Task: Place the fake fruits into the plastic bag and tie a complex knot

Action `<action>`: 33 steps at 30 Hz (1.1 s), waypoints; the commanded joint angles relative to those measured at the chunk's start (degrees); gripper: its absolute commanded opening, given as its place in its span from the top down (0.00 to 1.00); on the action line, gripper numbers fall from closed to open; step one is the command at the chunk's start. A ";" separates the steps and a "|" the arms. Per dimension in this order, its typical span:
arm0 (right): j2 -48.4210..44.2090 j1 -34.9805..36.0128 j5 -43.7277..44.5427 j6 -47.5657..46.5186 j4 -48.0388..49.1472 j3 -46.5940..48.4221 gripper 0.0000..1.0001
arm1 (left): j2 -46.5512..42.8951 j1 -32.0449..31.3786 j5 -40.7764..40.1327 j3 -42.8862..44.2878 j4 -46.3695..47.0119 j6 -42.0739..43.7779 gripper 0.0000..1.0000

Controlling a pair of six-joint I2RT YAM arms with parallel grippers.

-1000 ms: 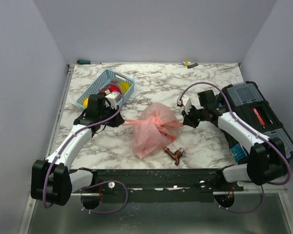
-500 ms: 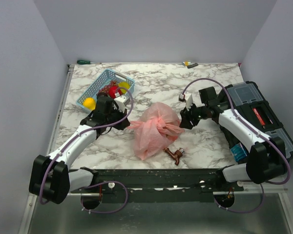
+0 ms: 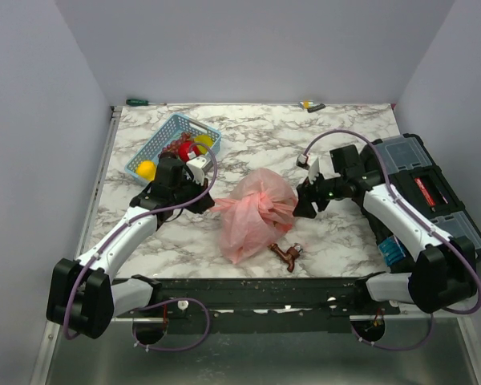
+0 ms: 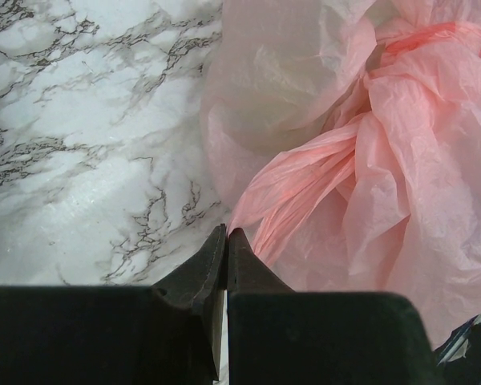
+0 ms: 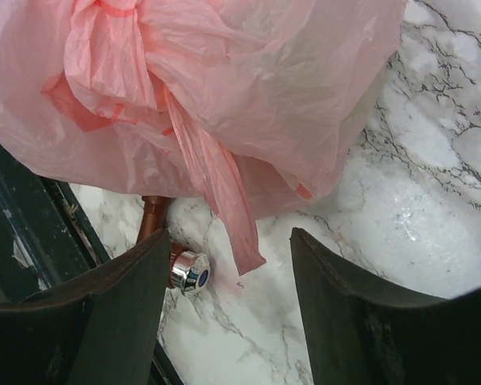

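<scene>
- The surface [image 3: 345, 128] carries the plastic bag [image 3: 248, 228] at its middle. The bag lies bulged between the two arms, about equally near to each.
- The left claw [image 4: 226, 234] sits right at the bag's left flank with its tips pressed together. The right claw [image 5: 230, 234] sits at the bag's right flank with its fingers spread wide.
- The knot [image 3: 264, 195] tops the bag, and its two ends run sideways, one toward each claw.
- The left tail [image 4: 305, 172] runs down to the left claw's tips and touches them; whether any film is nipped between them cannot be told.
- The right tail [image 5: 216, 184] hangs lengthwise into the right claw's gap with its free end unheld, so closing there looks like the natural next grip.
</scene>
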 commanded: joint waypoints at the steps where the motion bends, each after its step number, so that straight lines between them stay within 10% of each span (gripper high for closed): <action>1: 0.18 0.04 0.95 -1.15 4.14 -2.59 0.37 | -1.06 -0.08 2.18 -0.42 0.82 -0.55 1.00; 18: -6.23 1.32 13.32 2.83 31.72 -17.95 0.59 | 0.69 -0.10 3.58 0.54 1.49 -0.88 1.00; 33: -4.83 1.95 9.88 5.96 40.90 -20.23 0.56 | 2.30 -0.10 4.63 1.60 1.68 -1.22 1.00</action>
